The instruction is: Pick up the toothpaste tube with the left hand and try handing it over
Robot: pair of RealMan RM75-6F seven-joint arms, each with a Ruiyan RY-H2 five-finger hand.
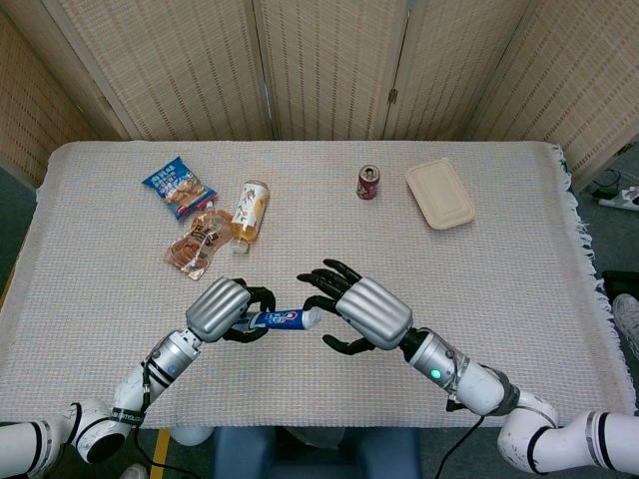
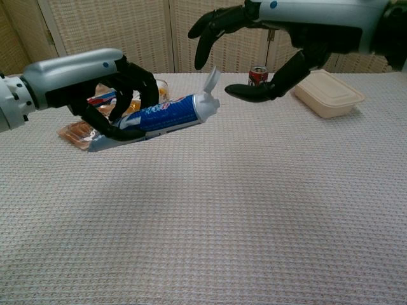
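My left hand point(image 1: 225, 309) point(image 2: 95, 86) grips a blue and white toothpaste tube point(image 1: 285, 319) point(image 2: 162, 115) by its rear half and holds it above the table, cap end pointing toward my right hand. My right hand point(image 1: 361, 312) point(image 2: 267, 38) is open, fingers spread around the cap end of the tube without closing on it. In the chest view the white cap point(image 2: 208, 95) sits between the upper fingers and the thumb of the right hand.
A blue snack bag point(image 1: 178, 186), a clear snack packet point(image 1: 199, 242) and a lying drink bottle point(image 1: 250, 211) are at the far left. A red can point(image 1: 367, 183) and a beige lidded box point(image 1: 439, 194) stand at the back right. The woven tablecloth point(image 1: 519, 289) covers the table.
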